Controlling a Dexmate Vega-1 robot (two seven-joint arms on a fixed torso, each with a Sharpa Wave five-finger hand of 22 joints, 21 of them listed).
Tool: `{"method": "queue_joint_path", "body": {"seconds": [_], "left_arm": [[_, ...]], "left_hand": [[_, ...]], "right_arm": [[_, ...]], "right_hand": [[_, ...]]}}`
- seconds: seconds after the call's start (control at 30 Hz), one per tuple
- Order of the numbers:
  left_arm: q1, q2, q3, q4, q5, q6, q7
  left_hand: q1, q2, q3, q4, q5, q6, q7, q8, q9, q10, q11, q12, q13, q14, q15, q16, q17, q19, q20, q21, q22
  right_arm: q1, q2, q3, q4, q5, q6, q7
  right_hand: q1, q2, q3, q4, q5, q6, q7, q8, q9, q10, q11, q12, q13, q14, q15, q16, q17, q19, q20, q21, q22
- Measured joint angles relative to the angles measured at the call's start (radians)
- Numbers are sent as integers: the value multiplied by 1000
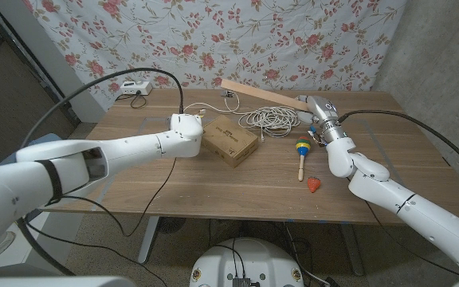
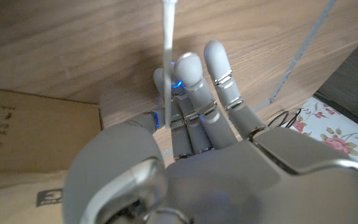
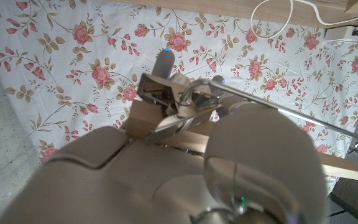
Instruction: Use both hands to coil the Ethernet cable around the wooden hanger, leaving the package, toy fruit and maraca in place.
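Both wrist views reveal grips: cable (image 2: 167,43), hanger (image 3: 166,115).

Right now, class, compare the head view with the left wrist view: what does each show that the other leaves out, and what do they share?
Head view alone: the right robot hand gripping the wooden hanger, the coiled cable, the maraca and the toy fruit.

Left wrist view alone: a close look at the left robot hand, a thin white cable strand pinched between its thumb and fingers.

Shared: the cardboard package beside the left robot hand, and the wooden table.
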Motion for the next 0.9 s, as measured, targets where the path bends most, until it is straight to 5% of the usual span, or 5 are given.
{"method": "queue_joint_path", "body": {"seconds": [0.03, 0.2, 0.5, 0.9], "left_arm": [[26, 5, -40, -24, -78, -36, 199], [107, 26, -207, -112, -127, -84, 388], [182, 54, -393, -219, -178, -144, 579], [201, 65, -497, -277, -213, -228, 695]], "left_hand": [[-10, 2, 0, 0, 2, 0, 0, 9, 14, 3, 3, 0, 30, 0, 0, 12, 15, 0, 0, 4, 9], [-35, 9, 10, -10, 5, 2, 2, 46, 55, 8, 3, 26, 62, 2, 2, 55, 76, 0, 0, 12, 33], [-62, 23, 28, -15, 8, 1, 3, 79, 86, 18, 13, 40, 114, 3, 3, 93, 131, 9, -2, 21, 38], [-87, 31, 51, -21, 8, 0, 4, 101, 83, 29, 22, 40, 135, 9, -5, 98, 120, 20, -5, 35, 37]], "right_arm": [[0, -3, 4, 0, 0, 2, -1], [0, -4, 7, 0, -1, 11, -5], [0, -6, 13, 0, -4, 32, -12], [4, 0, 15, 5, -13, 51, -21]], "right_hand": [[0, 0, 0, 0, -2, 0, 0, 0, 0, -2, -2, 2, 0, 0, 0, 0, 0, 0, 0, 0, -3], [0, 0, 4, -4, -4, 0, 0, 0, -1, -5, -5, 5, 0, 0, 0, 0, 0, 0, 0, 0, -9], [0, 0, 4, -4, -4, 0, 0, 0, -1, -7, -3, 19, -1, -2, -2, 0, 0, -2, -2, 10, -18], [0, 0, 11, -3, -6, -4, 0, 4, -2, -14, -7, 27, 0, -2, -2, 6, -1, -7, 0, 14, -27]]}}
